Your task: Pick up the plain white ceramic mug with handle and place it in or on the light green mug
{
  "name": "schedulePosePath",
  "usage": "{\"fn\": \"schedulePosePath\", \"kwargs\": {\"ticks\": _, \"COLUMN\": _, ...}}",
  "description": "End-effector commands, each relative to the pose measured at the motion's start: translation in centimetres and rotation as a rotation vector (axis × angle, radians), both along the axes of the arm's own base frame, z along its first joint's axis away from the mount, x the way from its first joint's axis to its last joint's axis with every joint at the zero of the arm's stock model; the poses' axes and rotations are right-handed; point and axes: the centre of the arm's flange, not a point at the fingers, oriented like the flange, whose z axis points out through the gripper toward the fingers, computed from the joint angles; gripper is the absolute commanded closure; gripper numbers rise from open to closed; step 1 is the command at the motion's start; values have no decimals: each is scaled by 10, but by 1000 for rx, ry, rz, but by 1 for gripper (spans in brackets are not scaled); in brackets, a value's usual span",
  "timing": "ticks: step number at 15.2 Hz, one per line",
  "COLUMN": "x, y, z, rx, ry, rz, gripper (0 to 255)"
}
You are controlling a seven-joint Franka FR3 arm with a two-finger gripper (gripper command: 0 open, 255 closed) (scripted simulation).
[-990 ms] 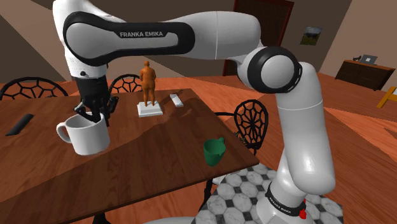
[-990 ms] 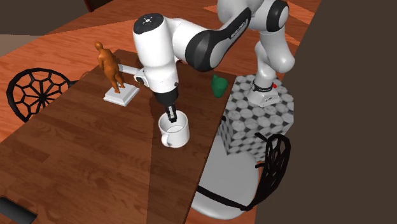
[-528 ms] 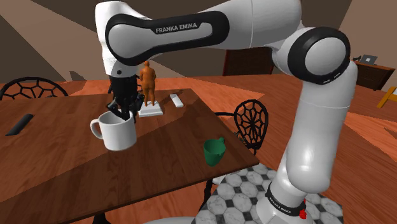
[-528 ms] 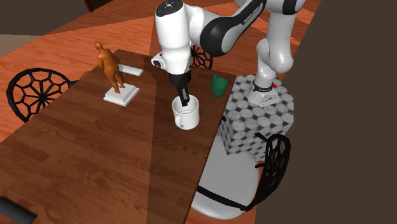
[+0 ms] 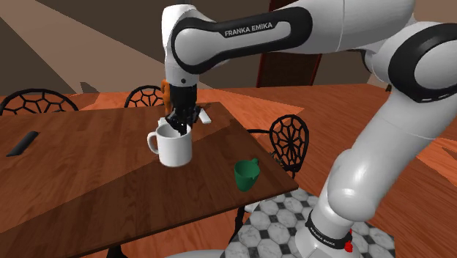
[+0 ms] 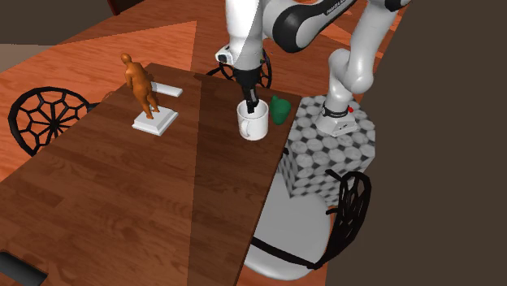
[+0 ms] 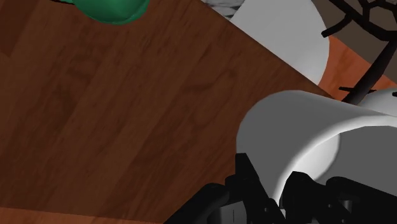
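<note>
A dark wooden table [image 5: 88,183] is seen taking up most of the scene, with the checkered stand [image 6: 317,154] set against one of its long edges. From the stand the white arm [image 5: 293,29] is carried up and over the table, its wrist pointed downward. Black wire-backed chairs [image 5: 289,139] are placed round the table.

The white mug [image 5: 176,149] is pinched at its rim by the black gripper [image 5: 178,126]. In the wrist view one finger is seen inside the mug and the other outside its wall, so the wall is clamped between them. The mug is kept upright over the table, near the edge that faces the stand. Its handle is turned toward the shoulder view's left. Whether its base touches the wood cannot be told.

An orange figurine [image 6: 142,85] on a white base is stood near the far edge, well apart from the mug. The green mug [image 5: 246,174] is stood at the table's corner by the stand, near the white mug but not touching it. A flat white block [image 6: 169,88] is laid just beside the figurine, and a flat dark object [image 5: 23,142] is laid toward the table's opposite end.
</note>
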Motion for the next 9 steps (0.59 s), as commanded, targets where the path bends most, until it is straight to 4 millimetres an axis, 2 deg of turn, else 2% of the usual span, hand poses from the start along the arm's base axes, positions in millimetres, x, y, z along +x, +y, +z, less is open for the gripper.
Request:
{"fn": "schedulePosePath", "kwargs": {"ticks": 1, "x": -15, "y": -22, "z": 0, "rx": 1, "ry": 0, "rz": 1, "gripper": 255}}
{"fn": "schedulePosePath", "kwargs": {"ticks": 9, "x": -76, "y": -107, "z": 4, "rx": 1, "ry": 0, "rz": 1, "gripper": 255}}
